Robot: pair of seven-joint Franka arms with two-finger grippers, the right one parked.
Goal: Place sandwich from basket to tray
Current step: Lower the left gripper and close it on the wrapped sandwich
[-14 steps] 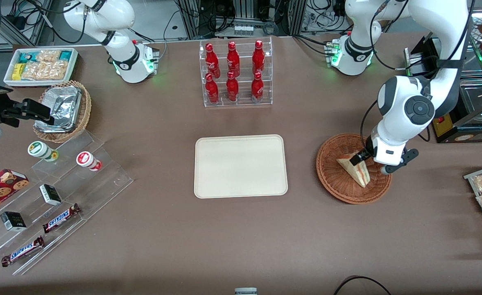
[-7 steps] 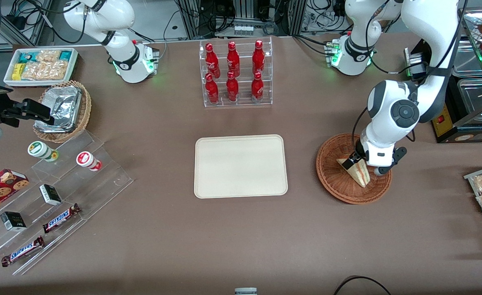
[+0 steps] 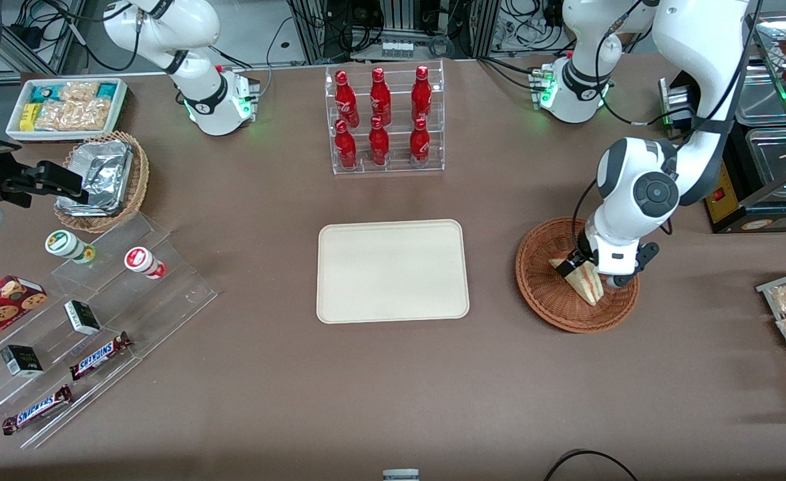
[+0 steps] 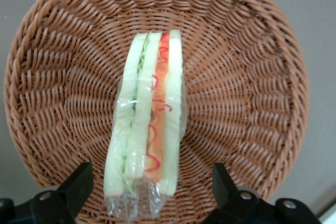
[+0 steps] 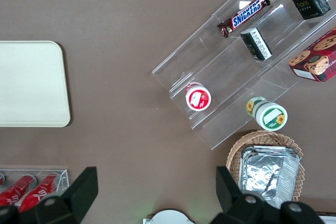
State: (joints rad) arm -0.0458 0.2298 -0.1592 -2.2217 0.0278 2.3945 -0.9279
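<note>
The clear-wrapped sandwich lies on its edge in the reddish-brown wicker basket, toward the working arm's end of the table. In the left wrist view the sandwich shows pale bread with green and red filling, on the basket's weave. My left gripper is low over the basket and open. Its two black fingers stand on either side of the sandwich's wrapped end, with gaps between them and the bread; the gripper holds nothing. The cream tray lies flat at the table's middle.
A clear rack of red bottles stands farther from the front camera than the tray. A tiered acrylic stand with snack bars and cups, a lighter foil-filled basket and a white bin of snacks lie toward the parked arm's end.
The left arm has come down and shifted a little toward the tray, bringing the open gripper over the sandwich. The sandwich has not moved.
</note>
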